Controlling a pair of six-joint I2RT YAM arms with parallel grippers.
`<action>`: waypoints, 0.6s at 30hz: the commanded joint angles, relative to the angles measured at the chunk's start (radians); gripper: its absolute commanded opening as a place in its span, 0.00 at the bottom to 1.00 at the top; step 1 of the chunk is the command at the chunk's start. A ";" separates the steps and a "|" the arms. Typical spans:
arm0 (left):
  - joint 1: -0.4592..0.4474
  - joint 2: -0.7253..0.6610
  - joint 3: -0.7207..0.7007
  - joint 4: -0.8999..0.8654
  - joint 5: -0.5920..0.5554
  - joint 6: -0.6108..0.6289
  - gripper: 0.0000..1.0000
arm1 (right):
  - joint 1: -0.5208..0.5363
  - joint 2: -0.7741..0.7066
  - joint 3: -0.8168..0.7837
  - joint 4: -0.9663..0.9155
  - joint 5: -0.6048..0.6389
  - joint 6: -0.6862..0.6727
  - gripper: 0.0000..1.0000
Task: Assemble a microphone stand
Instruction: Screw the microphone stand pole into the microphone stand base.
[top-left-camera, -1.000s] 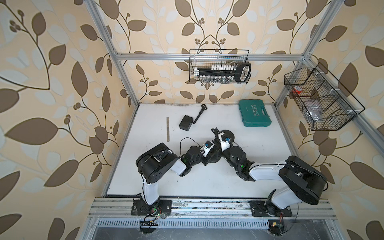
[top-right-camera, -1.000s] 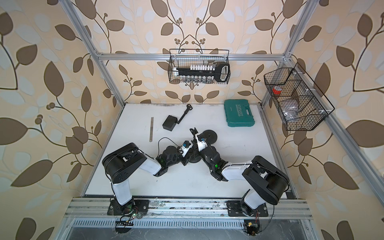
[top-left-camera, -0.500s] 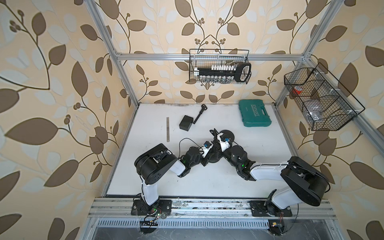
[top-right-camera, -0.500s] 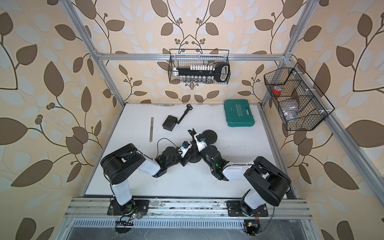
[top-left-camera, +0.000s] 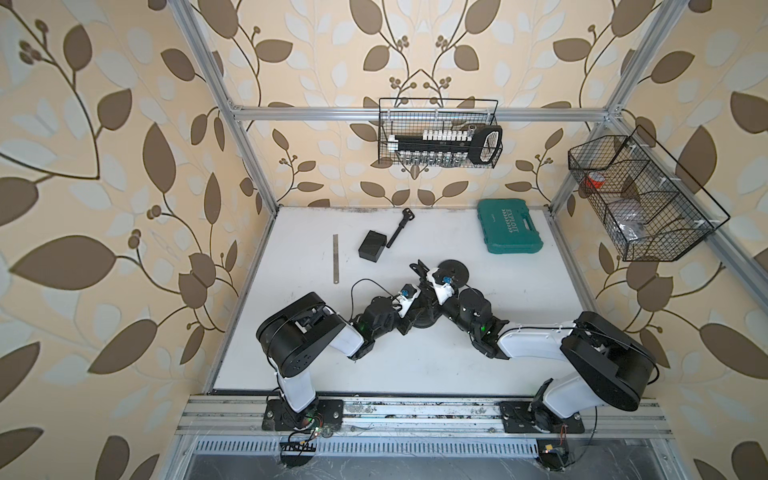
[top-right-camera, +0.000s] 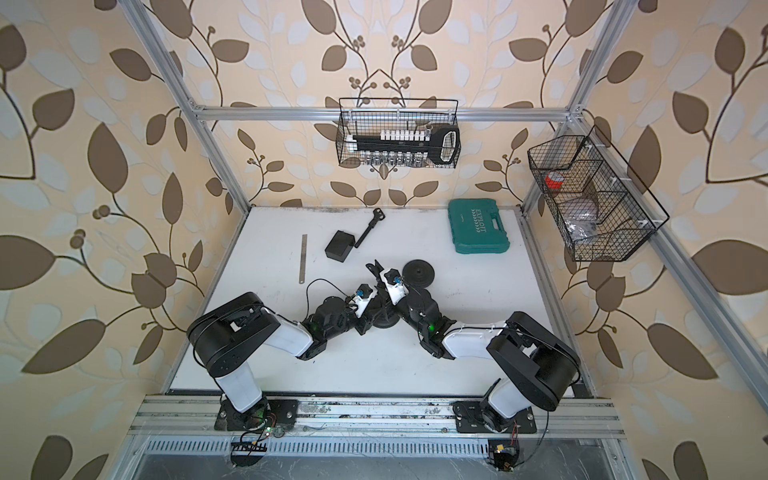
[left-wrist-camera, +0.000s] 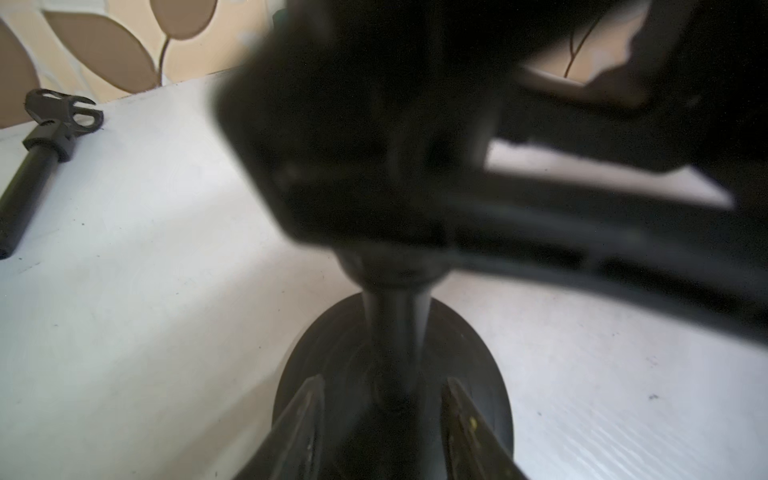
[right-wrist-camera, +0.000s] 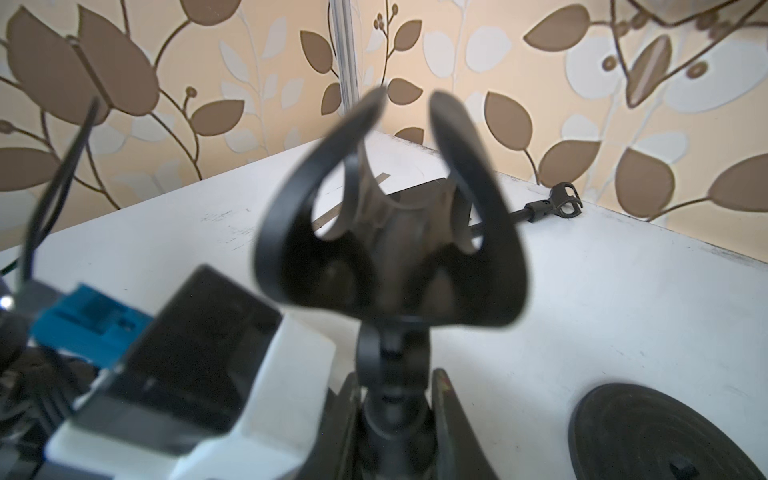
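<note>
My right pincer (right-wrist-camera: 395, 374) is closed on the stem of the microphone clip (right-wrist-camera: 390, 257). The clip stands upright above it with its two curved arms spread. Only the ends of this pincer's fingers show; the rest is cut off.

My left pincer (left-wrist-camera: 384, 382) stands open, with one finger on either side of the post (left-wrist-camera: 395, 328) and a gap on each side. It sits low over the round base (left-wrist-camera: 465, 345), which rests on the table (left-wrist-camera: 145, 291).

I cannot make out where the clip's stem meets the post. A blurred dark bulk fills that part of the left wrist view, and in both top views my wrists cover the joint and most of the base.

A second disc (top-left-camera: 455, 272) lies near, partly hidden behind my right wrist. Towards the back wall a rod (top-left-camera: 400, 228) lies by a black box (top-left-camera: 372, 246), touching it or just beside it; I cannot tell which.
</note>
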 joint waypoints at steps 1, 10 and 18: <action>0.005 -0.073 0.008 0.135 -0.010 -0.014 0.51 | 0.049 0.052 -0.022 -0.208 -0.199 0.020 0.00; 0.006 -0.085 -0.004 0.137 0.000 -0.008 0.47 | 0.000 0.007 -0.040 -0.207 -0.263 0.029 0.00; 0.006 -0.060 -0.042 0.170 -0.015 -0.016 0.48 | -0.006 0.027 -0.024 -0.230 -0.289 0.017 0.00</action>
